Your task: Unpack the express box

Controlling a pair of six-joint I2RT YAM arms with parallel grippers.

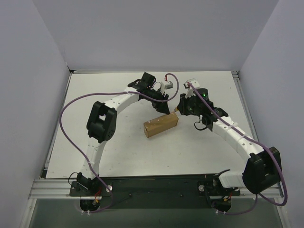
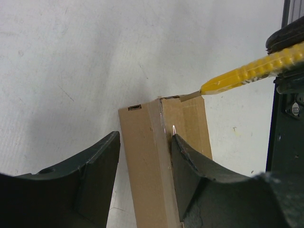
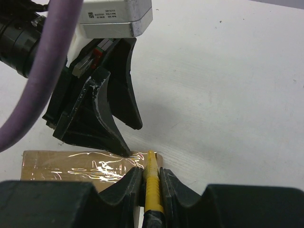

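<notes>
**Knife tip at the box end, left tool straddling the lid**

My left tool [image 2: 145, 142] stands partly open and grips nothing. One dark, rough-moulded finger [image 2: 194, 175] lies over the top face of the express box [image 1: 161, 125]. The other finger [image 2: 95, 175] hangs beside the box's long side with a strip of table showing between them. From the right wrist view, a fingertip of that tool touches the box top.

My right tool [image 3: 149, 171] is clamped tight on the utility knife [image 2: 251, 71], a slim yellow handle with a ribbed grip sitting lengthwise between the fingers. Its short blade [image 2: 190, 96] meets the far top edge of the box.

The box is plain kraft cardboard, oblong and sharp-cornered. It lies flat near the middle of the white table [image 1: 118, 152], between the two tools and askew to the table's edges. Clear glossy tape [image 3: 95, 168] runs along its top, wrinkled and catching the light. A small slot shows at its far end. I see no print on the cardboard.

Above the left tool, its silver camera housing carries a white label [image 3: 107, 14], but the lettering is too small for me to read. A smooth purple cable [image 3: 52, 61] curves past it.
</notes>
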